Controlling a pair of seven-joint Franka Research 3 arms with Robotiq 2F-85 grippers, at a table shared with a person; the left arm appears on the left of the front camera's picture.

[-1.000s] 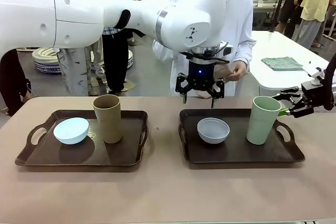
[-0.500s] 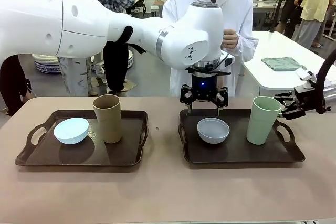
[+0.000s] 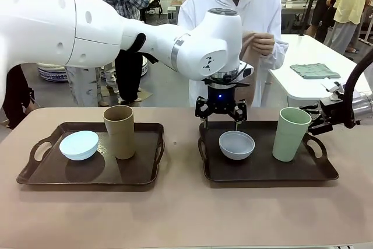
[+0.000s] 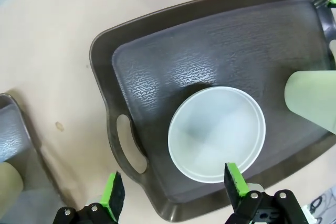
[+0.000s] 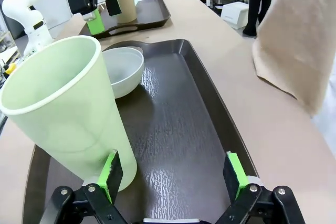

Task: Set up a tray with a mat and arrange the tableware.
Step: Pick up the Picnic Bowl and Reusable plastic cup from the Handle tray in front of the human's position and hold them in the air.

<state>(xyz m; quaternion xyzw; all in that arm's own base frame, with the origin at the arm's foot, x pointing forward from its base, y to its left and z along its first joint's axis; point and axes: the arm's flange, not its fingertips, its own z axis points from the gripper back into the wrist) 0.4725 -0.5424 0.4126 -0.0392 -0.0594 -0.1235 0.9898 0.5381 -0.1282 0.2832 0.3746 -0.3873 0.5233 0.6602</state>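
Grey bowl [image 3: 236, 144] — bare tray [image 3: 265, 165] — green tumbler [image 3: 291, 134]

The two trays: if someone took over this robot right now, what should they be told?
Left gripper: open, holding nothing, above the white-grey bowl on the right tray.
Right gripper: open, beside the pale green tumbler on that tray.
Left tray: pale blue bowl, tan-brown tumbler.
Done: one bowl, one tumbler per tray.
To do: no mat on either tray; the person holds a tan cloth, perhaps it.
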